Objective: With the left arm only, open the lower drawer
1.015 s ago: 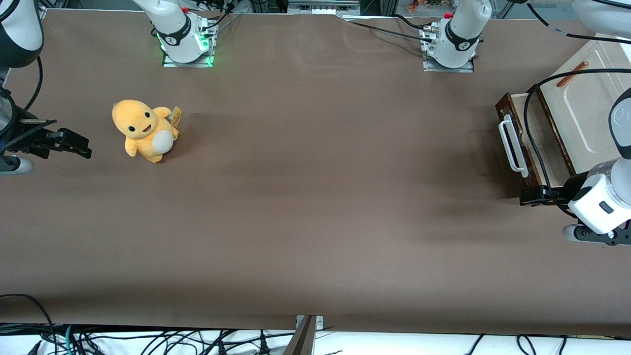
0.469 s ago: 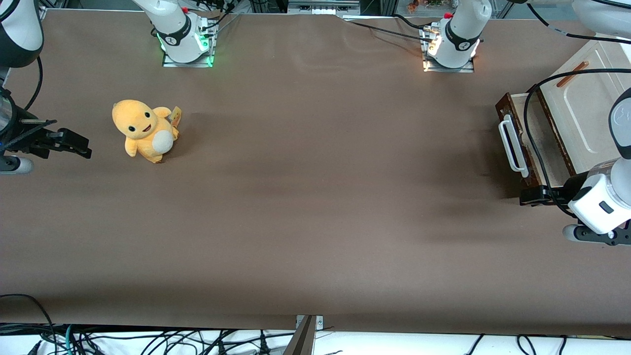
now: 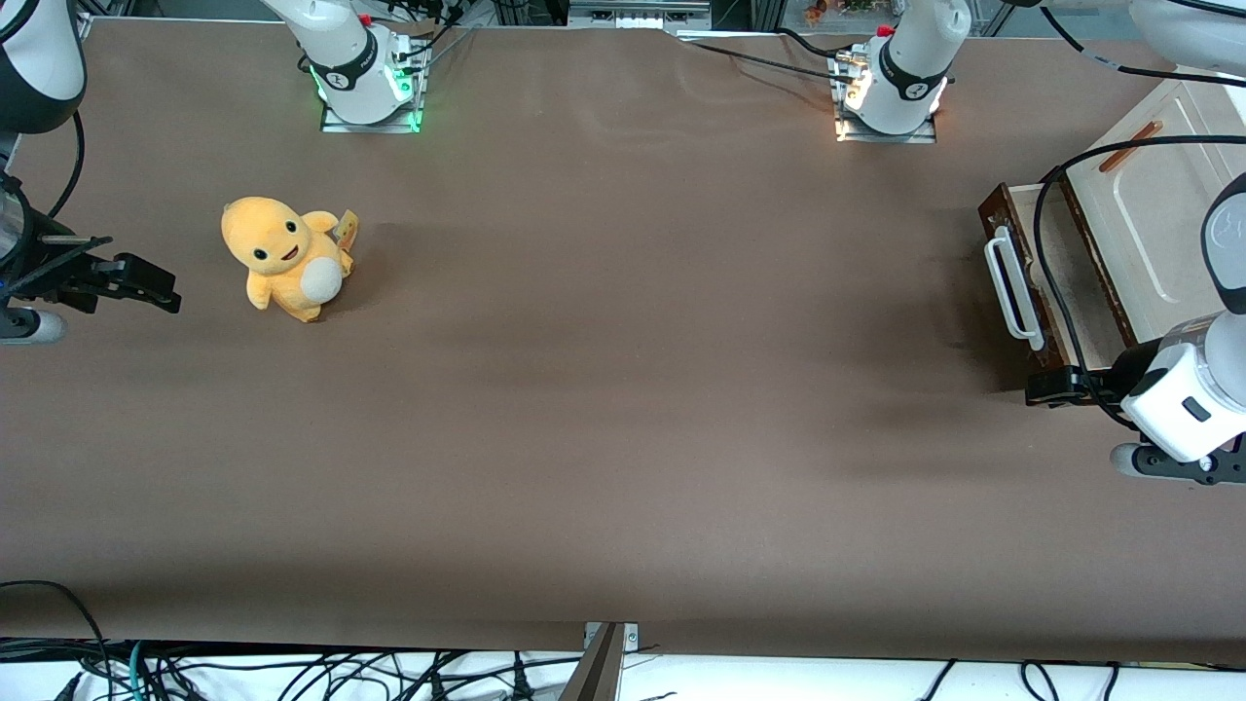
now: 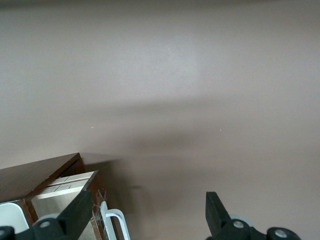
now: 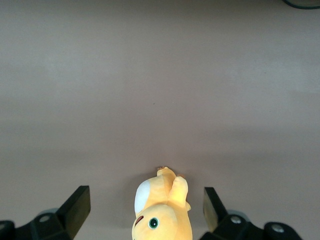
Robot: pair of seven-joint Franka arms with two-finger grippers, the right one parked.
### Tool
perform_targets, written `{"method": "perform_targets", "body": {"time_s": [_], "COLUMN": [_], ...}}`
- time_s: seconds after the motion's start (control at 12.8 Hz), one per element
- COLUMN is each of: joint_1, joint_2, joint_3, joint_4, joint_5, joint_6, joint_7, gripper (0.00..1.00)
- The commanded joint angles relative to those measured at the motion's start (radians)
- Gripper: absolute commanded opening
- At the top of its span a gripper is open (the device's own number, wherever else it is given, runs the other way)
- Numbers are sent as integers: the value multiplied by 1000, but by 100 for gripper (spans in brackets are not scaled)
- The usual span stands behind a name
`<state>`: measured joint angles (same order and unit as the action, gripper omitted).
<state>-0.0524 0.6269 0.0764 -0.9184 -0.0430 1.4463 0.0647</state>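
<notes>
The lower drawer (image 3: 1034, 282) is sitting pulled out at the working arm's end of the brown table (image 3: 623, 389), showing a dark brown front, a long white loop handle (image 3: 1008, 288) and a pale wood inside; the glossy white left arm (image 3: 1192, 399) is holding its black gripper (image 3: 1049, 388) just beside the drawer's nearer corner, fingers (image 4: 75, 216) spread wide and gripping nothing; the wrist view is showing the handle's rounded end; a fuzzy orange plush toy (image 3: 284, 257) is sitting toward the parked arm's end.
</notes>
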Motion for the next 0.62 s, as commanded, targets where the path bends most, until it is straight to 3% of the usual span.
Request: {"method": "perform_targets", "body": {"time_s": [0.0, 0.55], "joint_1": [0, 5], "joint_2": [-19, -19], "joint_3": [0, 2], "joint_4": [-14, -22], "joint_5": [5, 8], "joint_6": [-10, -49], "joint_7": [0, 3], "gripper": [100, 100]}}
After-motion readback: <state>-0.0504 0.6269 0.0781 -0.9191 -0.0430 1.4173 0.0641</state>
